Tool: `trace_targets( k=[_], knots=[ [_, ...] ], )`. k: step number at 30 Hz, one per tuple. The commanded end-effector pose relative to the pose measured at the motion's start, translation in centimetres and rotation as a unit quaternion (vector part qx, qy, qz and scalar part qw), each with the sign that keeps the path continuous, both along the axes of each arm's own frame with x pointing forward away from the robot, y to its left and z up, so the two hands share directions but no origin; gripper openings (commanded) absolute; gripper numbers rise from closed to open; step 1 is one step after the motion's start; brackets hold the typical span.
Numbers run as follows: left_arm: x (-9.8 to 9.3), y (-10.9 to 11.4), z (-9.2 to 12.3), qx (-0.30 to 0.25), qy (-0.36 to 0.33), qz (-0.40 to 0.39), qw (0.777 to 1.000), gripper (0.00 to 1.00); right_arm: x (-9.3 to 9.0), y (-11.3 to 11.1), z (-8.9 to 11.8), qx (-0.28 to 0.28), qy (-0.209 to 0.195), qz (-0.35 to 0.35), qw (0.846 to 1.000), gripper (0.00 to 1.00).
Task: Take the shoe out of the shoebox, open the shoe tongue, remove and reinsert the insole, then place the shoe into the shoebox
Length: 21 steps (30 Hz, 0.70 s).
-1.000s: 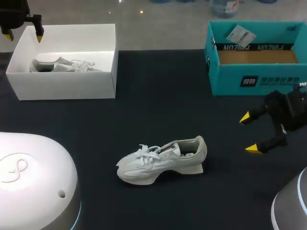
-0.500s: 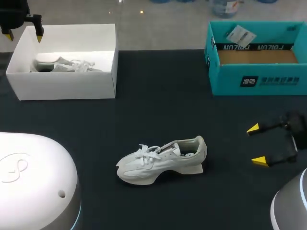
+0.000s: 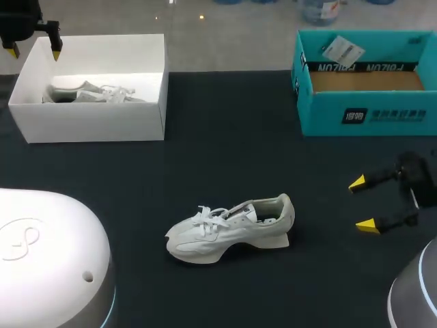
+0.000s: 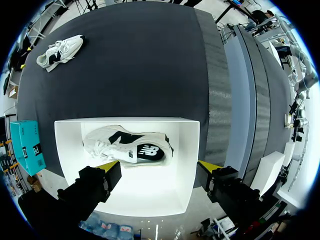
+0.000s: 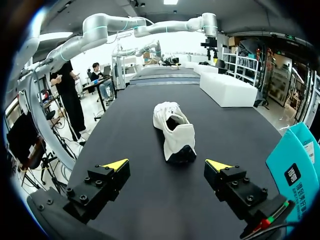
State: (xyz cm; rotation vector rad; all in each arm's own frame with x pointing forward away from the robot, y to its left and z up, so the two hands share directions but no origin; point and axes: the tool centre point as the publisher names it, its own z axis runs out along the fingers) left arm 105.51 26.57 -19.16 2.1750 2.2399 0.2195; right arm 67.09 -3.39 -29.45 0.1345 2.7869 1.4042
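A white shoe (image 3: 232,229) lies on its sole in the middle of the dark table, toe pointing left and laces tied. My right gripper (image 3: 362,203) hangs open to the right of its heel, clear of it. In the right wrist view the shoe (image 5: 174,131) sits ahead of the open gripper (image 5: 167,165), heel nearest. An open white shoebox (image 3: 147,102) at the back left holds a second shoe (image 3: 89,92). My left gripper (image 3: 32,49) is open above the box's far left corner. From the left wrist, that gripper (image 4: 159,166) looks down on the boxed shoe (image 4: 127,147), which is white with black panels.
An open teal shoebox (image 3: 365,116) stands at the back right with a paper tag inside, close behind my right gripper. The white domes of my arm bases fill the front left corner (image 3: 48,260) and the front right corner (image 3: 416,294).
My right gripper has drawn back a little to the right and toward the table's front, away from the shoe, and turned its wrist. The left arm and both shoes have not moved.
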Motion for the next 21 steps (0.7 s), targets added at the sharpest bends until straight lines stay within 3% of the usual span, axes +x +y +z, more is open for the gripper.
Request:
trace_targets(
  k=[1, 21],
  knots=[
    [-0.1, 0.0, 0.0, 0.001, -0.001, 0.0, 1.0, 1.0, 0.5, 0.3, -0.9, -0.012, 0.017, 0.0, 1.0, 1.0],
    [-0.1, 0.0, 0.0, 0.001, -0.001, 0.0, 1.0, 1.0, -0.2, 2.8, -5.0, -0.003, 0.057, -0.015, 0.998, 1.0]
  ],
)
